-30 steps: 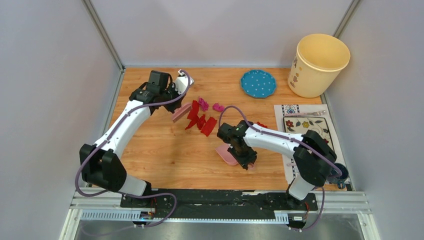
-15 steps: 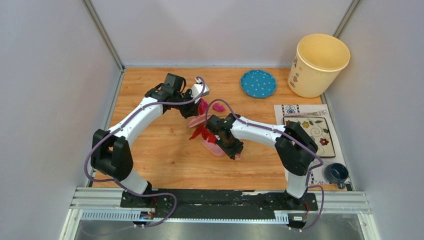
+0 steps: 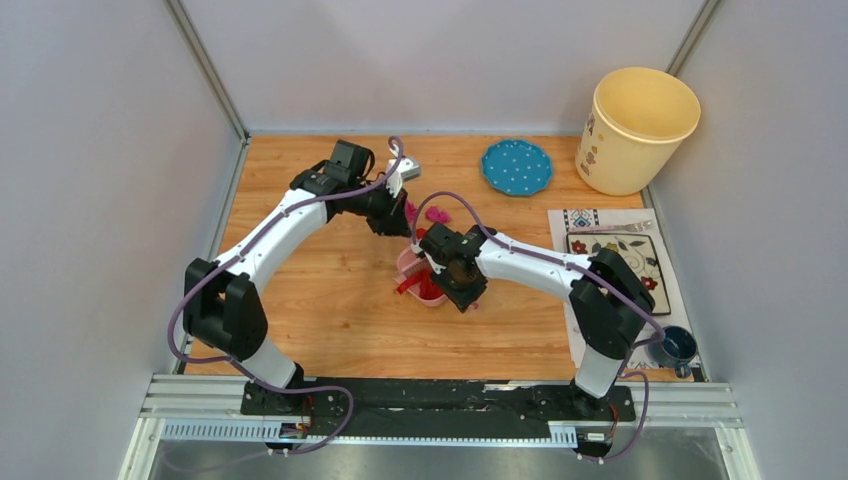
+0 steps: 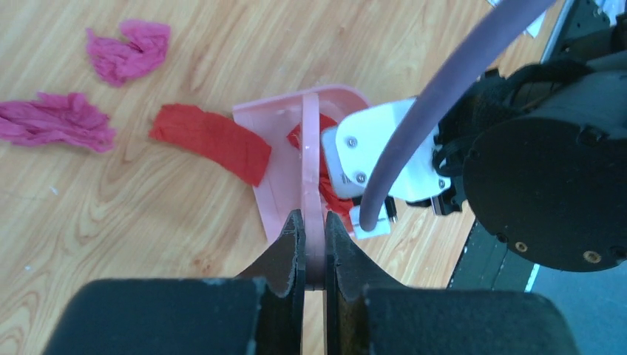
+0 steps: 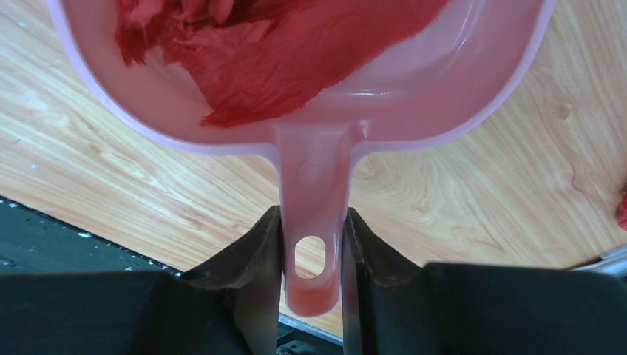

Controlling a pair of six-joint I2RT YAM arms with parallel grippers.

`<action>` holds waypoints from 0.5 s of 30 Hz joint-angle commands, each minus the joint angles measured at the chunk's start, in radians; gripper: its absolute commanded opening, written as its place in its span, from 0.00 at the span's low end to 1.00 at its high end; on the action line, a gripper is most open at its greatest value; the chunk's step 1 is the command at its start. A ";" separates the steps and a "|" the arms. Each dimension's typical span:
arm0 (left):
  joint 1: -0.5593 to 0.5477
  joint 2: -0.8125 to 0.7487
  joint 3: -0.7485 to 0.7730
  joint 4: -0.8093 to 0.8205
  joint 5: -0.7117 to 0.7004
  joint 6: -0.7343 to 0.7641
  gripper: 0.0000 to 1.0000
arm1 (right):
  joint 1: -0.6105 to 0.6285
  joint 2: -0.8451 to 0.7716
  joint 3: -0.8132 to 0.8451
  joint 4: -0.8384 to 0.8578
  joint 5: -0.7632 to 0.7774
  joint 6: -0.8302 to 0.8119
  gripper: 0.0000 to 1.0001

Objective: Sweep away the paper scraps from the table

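Note:
My left gripper is shut on the handle of the pale pink hand brush, which reaches over the pale pink dustpan. My right gripper is shut on the dustpan's handle. Several red paper scraps lie inside the pan. One red scrap lies across the pan's lip, and two magenta scraps lie on the table beyond it. In the top view both grippers meet at the dustpan mid-table, with a magenta scrap behind it.
A blue dotted plate sits at the back. A cream bucket stands in the back right corner. A white patterned placemat lies at the right edge, with a dark blue mug near its front. Grey walls surround the table.
My left arm has swung the brush right and toward the pan. My right arm has slid the dustpan left and back under the red scraps, which now lie in the pan.

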 commanded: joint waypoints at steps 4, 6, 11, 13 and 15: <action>-0.010 -0.062 0.118 0.006 -0.201 -0.031 0.00 | 0.002 -0.090 -0.068 0.118 -0.063 -0.030 0.00; -0.011 -0.079 0.129 -0.015 -0.223 -0.001 0.00 | 0.002 -0.120 -0.084 0.135 -0.049 -0.032 0.00; 0.019 -0.102 0.194 -0.071 -0.221 0.039 0.00 | 0.001 -0.157 -0.084 0.124 -0.079 -0.082 0.00; 0.050 -0.114 0.214 -0.072 -0.229 0.041 0.00 | 0.001 -0.183 -0.076 0.091 -0.076 -0.111 0.00; 0.107 -0.127 0.231 -0.065 -0.249 0.041 0.00 | -0.013 -0.200 -0.035 0.051 -0.083 -0.151 0.00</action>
